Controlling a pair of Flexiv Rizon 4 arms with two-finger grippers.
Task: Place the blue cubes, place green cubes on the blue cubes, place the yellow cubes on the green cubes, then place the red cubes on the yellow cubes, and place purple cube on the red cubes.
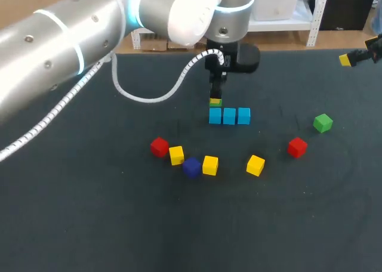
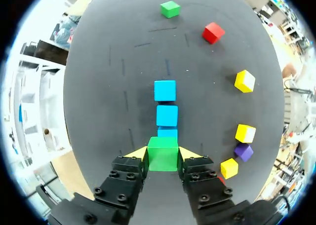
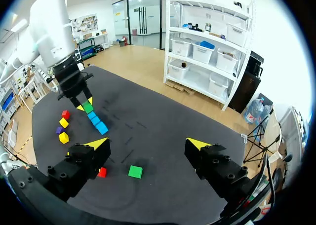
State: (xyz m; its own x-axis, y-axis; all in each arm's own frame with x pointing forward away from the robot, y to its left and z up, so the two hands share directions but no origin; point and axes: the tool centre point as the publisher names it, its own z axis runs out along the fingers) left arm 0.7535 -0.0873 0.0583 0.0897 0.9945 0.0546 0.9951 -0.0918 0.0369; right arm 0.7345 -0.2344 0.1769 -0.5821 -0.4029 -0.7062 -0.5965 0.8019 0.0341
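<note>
nearest the robot, a loose bunch of cubes is sitting on the dark surface (image 1: 89, 224). the purple cube (image 1: 191, 167) is sitting between the first yellow cube (image 1: 210, 165) and the second yellow cube (image 1: 176, 155), just beside both. the first yellow cube is leaning right up against the first red cube (image 1: 159, 147). the third yellow cube (image 1: 255, 165) is lying on its own, off toward the right arm's side.

a bit further out on that same side, the second red cube (image 1: 297, 147) is sitting near the loose green cube (image 1: 323, 123), the two not touching.

past the bunch, around the middle, the three blue cubes (image 1: 229, 116) are lying side by side in a tight row.

the left arm (image 1: 71, 39) is coming in from the left and hanging over the row's left end. the left fingers (image 2: 137, 155) are pinching the held green cube (image 2: 163, 153) from both sides, narrow enough to grip it. it's sitting right over the end blue cube, and i can't tell if it's actually resting on it or just hovering.

the right fingers (image 3: 96, 145) are hanging way out by the far right corner, spread wide and holding nothing, well apart from all the cubes.
</note>
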